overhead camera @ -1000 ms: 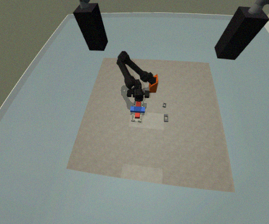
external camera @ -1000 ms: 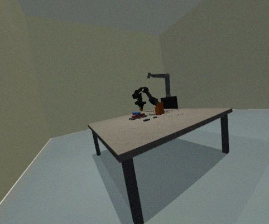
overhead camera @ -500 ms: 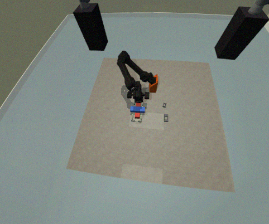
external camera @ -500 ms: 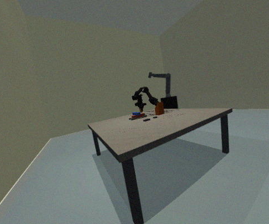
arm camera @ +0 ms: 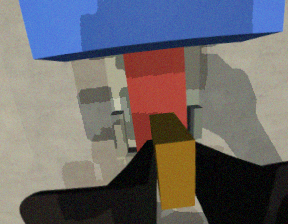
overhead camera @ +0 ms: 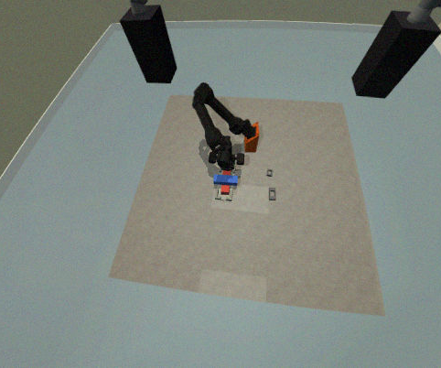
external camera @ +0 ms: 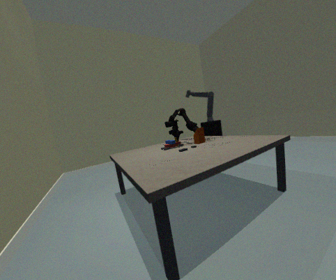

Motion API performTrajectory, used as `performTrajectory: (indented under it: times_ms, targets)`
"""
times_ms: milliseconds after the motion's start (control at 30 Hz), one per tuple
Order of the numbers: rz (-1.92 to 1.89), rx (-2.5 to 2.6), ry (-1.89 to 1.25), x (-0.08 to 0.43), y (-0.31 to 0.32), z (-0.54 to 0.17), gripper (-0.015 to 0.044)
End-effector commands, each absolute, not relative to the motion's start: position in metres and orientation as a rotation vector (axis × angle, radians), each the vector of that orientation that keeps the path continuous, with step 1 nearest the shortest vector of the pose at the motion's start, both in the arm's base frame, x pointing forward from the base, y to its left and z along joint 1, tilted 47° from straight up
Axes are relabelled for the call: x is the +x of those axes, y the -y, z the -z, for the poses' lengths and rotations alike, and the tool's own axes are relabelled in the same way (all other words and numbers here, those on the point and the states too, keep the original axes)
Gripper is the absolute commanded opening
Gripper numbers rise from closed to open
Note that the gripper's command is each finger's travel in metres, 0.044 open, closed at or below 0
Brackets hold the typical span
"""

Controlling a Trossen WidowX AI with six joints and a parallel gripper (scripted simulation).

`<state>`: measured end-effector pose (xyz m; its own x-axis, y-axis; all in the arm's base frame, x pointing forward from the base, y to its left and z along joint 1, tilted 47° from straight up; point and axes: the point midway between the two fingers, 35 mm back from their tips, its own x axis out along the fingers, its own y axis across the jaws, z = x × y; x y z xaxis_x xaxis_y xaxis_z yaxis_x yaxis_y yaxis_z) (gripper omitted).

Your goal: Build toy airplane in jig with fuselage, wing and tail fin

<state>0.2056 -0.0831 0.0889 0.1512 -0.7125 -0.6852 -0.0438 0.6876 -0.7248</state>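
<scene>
The red fuselage (overhead camera: 225, 189) (arm camera: 157, 92) lies in the pale cradle (arm camera: 196, 121). The blue wing (overhead camera: 225, 179) (external camera: 170, 142) (arm camera: 155, 25) lies across the top of the fuselage, ahead of the tail. My gripper (external camera: 177, 136) (arm camera: 165, 143) is shut on the yellow tail fin (external camera: 177, 139) (arm camera: 176, 172). It holds the fin upright over the tail end of the fuselage. The fin and fingers hide the tail socket in the wrist view. I cannot tell whether the fin touches the fuselage or whether its tab is in the socket.
Two small grey holders stand beside the cradle, a larger one (overhead camera: 270, 194) (external camera: 183, 150) and a smaller one (overhead camera: 267, 172) (external camera: 194, 146). The orange arm mount (overhead camera: 251, 146) (external camera: 199, 136) stands behind them. The wing stands close ahead of the gripper.
</scene>
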Motion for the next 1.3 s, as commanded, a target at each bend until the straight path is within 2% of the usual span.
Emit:
performTrajectory:
  times_ms: [0, 167, 200, 333, 667, 867, 1133, 1267]
  targets:
    - [0.543, -0.702, -1.354, 0.205, 0.085, -0.087, 0.0065]
    - [0.541, -0.698, -1.351, 0.206, 0.083, -0.089, 0.0032]
    - [0.541, -0.698, -1.351, 0.206, 0.083, -0.089, 0.0006]
    - [0.541, -0.698, -1.351, 0.206, 0.083, -0.089, 0.0000]
    - [0.541, -0.698, -1.351, 0.206, 0.083, -0.089, 0.0260]
    - [0.540, -0.697, -1.352, 0.206, 0.082, -0.090, 0.0260]
    - [0.535, -0.696, -1.359, 0.195, 0.022, -0.144, 0.0260]
    - [0.539, -0.700, -1.358, 0.195, 0.015, -0.147, 0.0260]
